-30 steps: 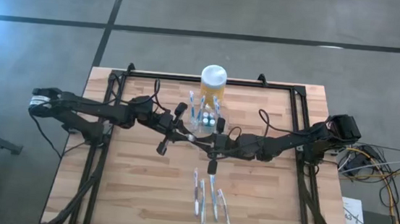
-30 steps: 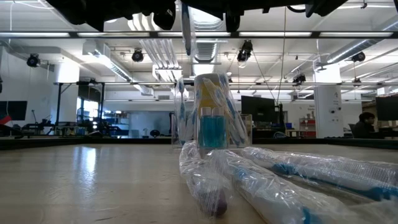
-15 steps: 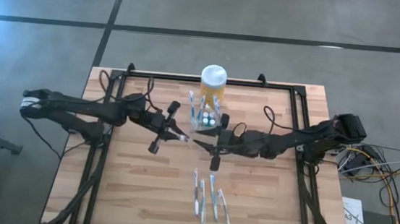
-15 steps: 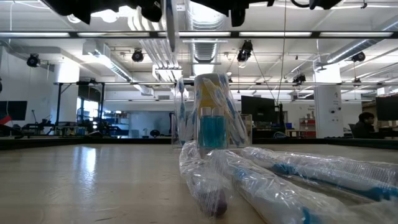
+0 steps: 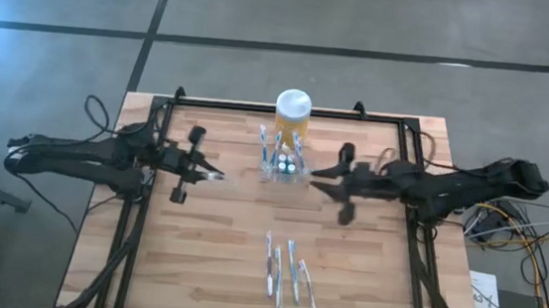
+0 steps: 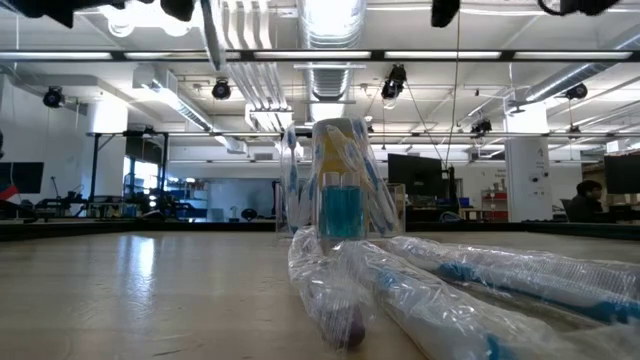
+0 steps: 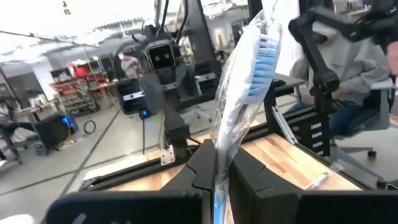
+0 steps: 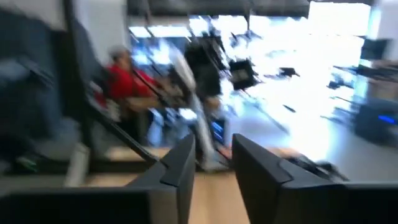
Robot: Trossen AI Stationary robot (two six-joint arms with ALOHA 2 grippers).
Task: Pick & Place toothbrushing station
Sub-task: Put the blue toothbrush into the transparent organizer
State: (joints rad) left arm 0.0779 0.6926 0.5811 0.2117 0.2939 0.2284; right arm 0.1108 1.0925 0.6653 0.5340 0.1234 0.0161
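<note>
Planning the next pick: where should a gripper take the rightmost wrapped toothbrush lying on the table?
Take the rightmost wrapped toothbrush mid-handle from straight above, jaws across its width. It lies flat and slightly angled, with its right side free; other wrapped toothbrushes lie close on its left.

The right gripper (image 8: 214, 168) is showing its two dark fingers (image 8: 180, 165) standing slightly apart with nothing between them. Beyond them a person in a red top (image 8: 124, 81) is possibly sitting, while the other arm (image 8: 202, 68) is hanging against bright windows.
</note>
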